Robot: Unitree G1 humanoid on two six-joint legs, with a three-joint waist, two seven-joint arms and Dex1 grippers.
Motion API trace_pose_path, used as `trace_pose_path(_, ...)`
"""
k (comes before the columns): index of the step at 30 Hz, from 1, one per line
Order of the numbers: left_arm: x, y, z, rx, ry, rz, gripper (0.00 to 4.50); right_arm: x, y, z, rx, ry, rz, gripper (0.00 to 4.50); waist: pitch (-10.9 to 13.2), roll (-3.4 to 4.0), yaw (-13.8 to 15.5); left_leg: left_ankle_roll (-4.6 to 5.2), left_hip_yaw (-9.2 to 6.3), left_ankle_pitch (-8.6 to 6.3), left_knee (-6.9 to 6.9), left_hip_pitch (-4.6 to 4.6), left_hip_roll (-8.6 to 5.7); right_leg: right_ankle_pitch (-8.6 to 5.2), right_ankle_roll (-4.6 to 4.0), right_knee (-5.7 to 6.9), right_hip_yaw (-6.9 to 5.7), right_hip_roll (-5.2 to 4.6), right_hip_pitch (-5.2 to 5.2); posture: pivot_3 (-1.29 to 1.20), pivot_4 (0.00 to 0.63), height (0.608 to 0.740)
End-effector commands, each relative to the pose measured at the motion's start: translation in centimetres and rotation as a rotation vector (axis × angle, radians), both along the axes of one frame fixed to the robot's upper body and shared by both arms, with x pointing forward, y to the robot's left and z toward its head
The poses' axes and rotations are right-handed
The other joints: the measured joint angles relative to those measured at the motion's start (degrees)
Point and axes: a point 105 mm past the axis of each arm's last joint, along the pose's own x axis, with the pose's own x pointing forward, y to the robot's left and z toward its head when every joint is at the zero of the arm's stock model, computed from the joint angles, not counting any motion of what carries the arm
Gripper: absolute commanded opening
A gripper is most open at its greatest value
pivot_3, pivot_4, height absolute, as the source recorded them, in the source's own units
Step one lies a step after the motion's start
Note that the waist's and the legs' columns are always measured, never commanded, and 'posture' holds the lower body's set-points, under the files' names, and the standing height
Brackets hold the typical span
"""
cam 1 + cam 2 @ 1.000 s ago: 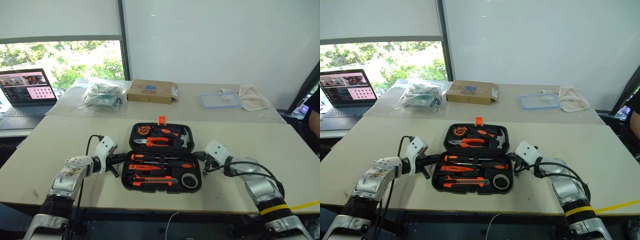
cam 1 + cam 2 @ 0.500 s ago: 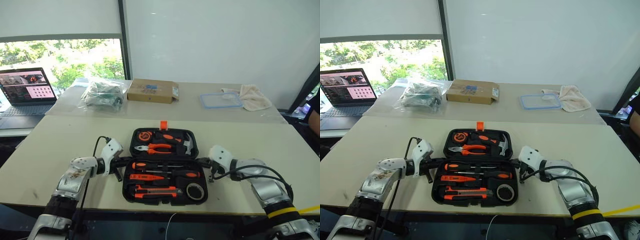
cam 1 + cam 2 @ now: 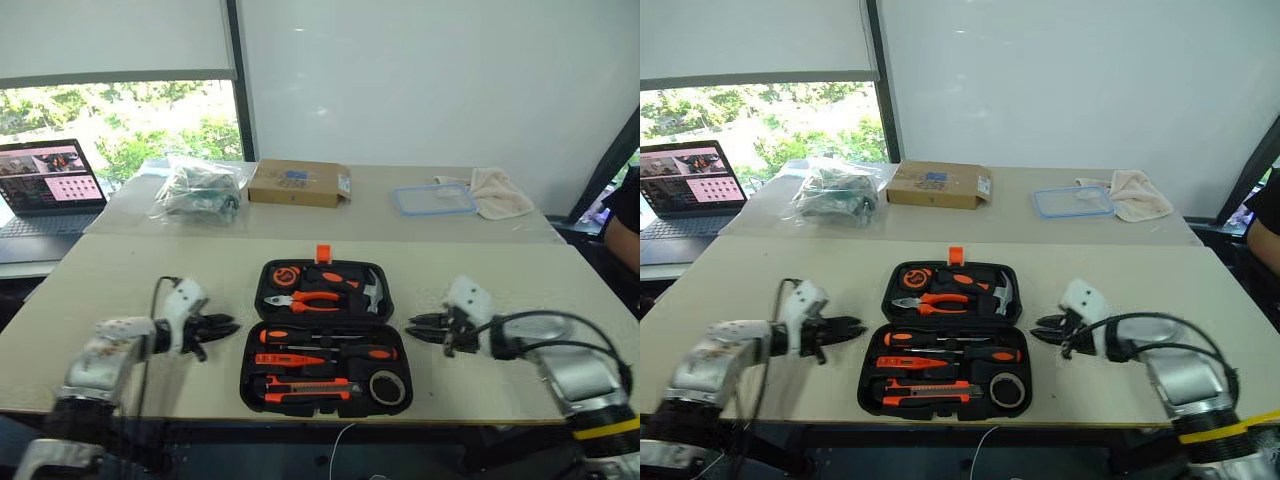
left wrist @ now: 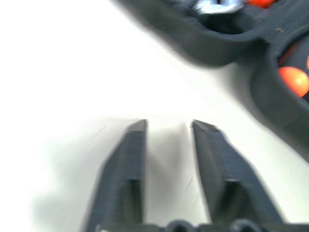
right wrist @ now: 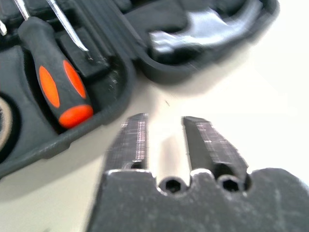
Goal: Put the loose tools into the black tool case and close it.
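Observation:
The black tool case [image 3: 322, 317] lies open on the near table, its orange latch [image 3: 323, 253] at the far edge. The near half holds two screwdrivers [image 3: 285, 336] [image 3: 366, 353], a slim orange pen-like tool [image 3: 277, 358], a utility knife [image 3: 303, 385] and a tape roll [image 3: 387, 386]. The far half holds pliers [image 3: 312, 298] and a hammer [image 3: 372, 288]. Left of the case, clear of it, my left gripper [image 3: 227, 327] is open and empty over bare table. My right gripper [image 3: 414, 326] stands open and empty just right of the case, near a screwdriver handle [image 5: 58, 87].
On the far table are a brown cardboard box [image 3: 297, 183], a clear plastic bag [image 3: 197, 190], a blue-rimmed lid [image 3: 432, 199] and a cloth [image 3: 497, 190]. A laptop [image 3: 45, 180] stands far left. A person's arm [image 3: 625, 215] shows at the right edge.
Both grippers were shut against the case's sides. They have drawn outward from it, left to the left and right to the right, and opened.

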Motion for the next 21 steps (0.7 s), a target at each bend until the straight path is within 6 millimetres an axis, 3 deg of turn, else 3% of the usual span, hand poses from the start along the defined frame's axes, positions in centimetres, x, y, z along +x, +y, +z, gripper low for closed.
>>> trace_pose_path(1,1.1,-1.2,2.7,-0.103,0.058,0.027,2.85,0.4,1.1,2.1,0.098,0.136,-0.096,2.85,0.01,-0.02,0.06,0.03,0.00,-0.02,0.01,-0.02,-0.02,0.02,-0.01,0.02,0.00,-0.02,-0.01,0.00,0.150,0.740)
trace_pose_path(3,1.6,-2.0,3.3,-0.151,0.114,0.045,2.88,1.3,1.2,2.3,0.105,0.184,-0.168,3.50,0.03,-0.05,0.33,0.04,-0.07,-0.01,0.07,-0.02,-0.04,0.07,-0.06,0.10,-0.04,0.01,0.02,0.00,0.150,0.740)
trace_pose_path(10,3.6,-5.4,3.0,-0.157,0.214,0.088,2.88,5.2,1.7,2.1,0.087,0.200,-0.316,3.50,0.02,-0.06,0.34,-0.09,-0.07,0.09,0.10,-0.11,-0.19,0.09,-0.07,0.31,-0.02,0.10,0.00,0.00,0.150,0.740)
trace_pose_path(21,3.9,-5.5,2.1,-0.086,0.245,0.099,2.88,6.7,3.9,1.0,0.088,0.241,-0.279,3.50,0.02,-0.06,-0.61,-0.15,-0.02,0.12,-0.15,-0.23,-0.22,0.05,-0.01,0.04,-0.03,0.12,-0.15,0.00,0.150,0.740)
